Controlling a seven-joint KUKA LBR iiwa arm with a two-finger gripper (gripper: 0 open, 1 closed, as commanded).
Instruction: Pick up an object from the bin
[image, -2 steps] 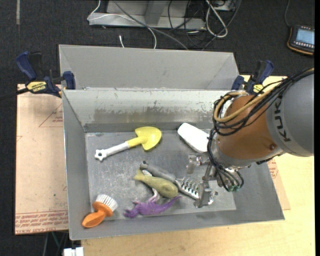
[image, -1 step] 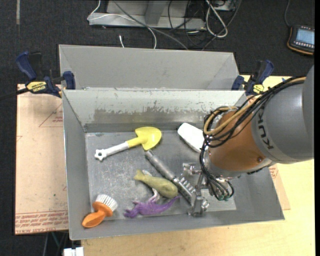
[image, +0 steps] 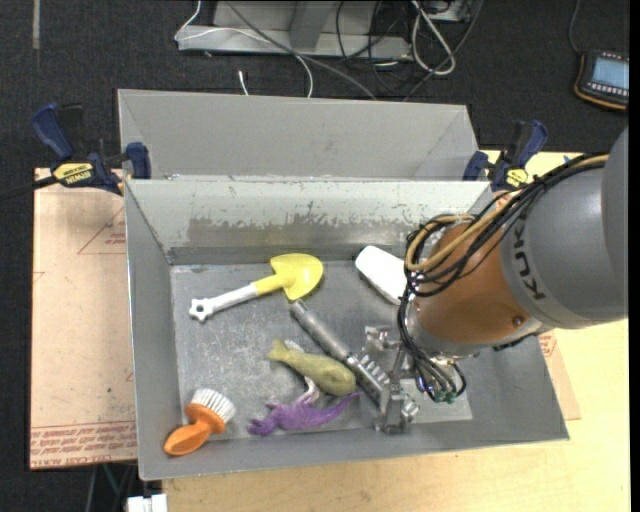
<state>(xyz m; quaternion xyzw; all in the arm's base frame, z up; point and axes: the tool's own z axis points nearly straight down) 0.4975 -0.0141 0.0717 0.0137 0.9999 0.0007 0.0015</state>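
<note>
My gripper (image: 388, 392) is low in the bin (image: 225, 350), at the near right part of its floor. I cannot tell how my jaws stand, or whether they have hold of anything.

The thing closest to me is a grey metal rod (image: 318, 332), thin, straight and dull. Its long axis lies diagonal on the floor. One end points to the far left, toward the yellow toy shovel (image: 290, 275) with a white handle. The other end comes to the near right and goes under my gripper.

Just beside the rod, on its near side, lies an olive green toy animal (image: 318, 368), and nearer still a purple toy lizard (image: 298, 416).

On the grey shell of my arm (image: 570, 250) I can read the letters "KU".
</note>
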